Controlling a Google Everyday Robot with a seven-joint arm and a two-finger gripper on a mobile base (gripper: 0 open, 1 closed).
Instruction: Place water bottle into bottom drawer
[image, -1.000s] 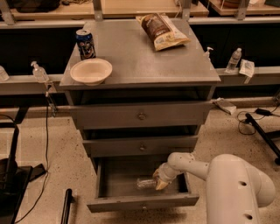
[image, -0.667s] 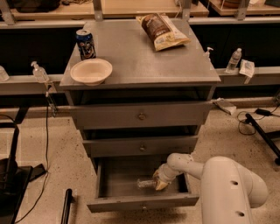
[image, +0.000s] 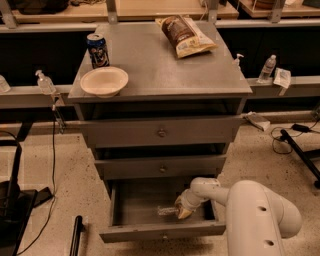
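The gripper (image: 182, 210) sits inside the open bottom drawer (image: 162, 232), towards its right edge, meeting the water bottle (image: 166, 211). Its grip cannot be told.

The white arm (image: 260, 215) reaches leftward from the near right and bends at a rounded wrist (image: 202, 189). The gripper (image: 182, 210) angles downward, low, just right of centre.

Speckled pale floor (image: 65, 185) around the grey bench (image: 165, 70), wooden shelf (image: 160, 9) beyond its back edge, pale ledges (image: 25, 94) off its left and right edges, dark recesses behind, black stand leg (image: 300, 154) right, hand (image: 182, 210) low beneath the front edge
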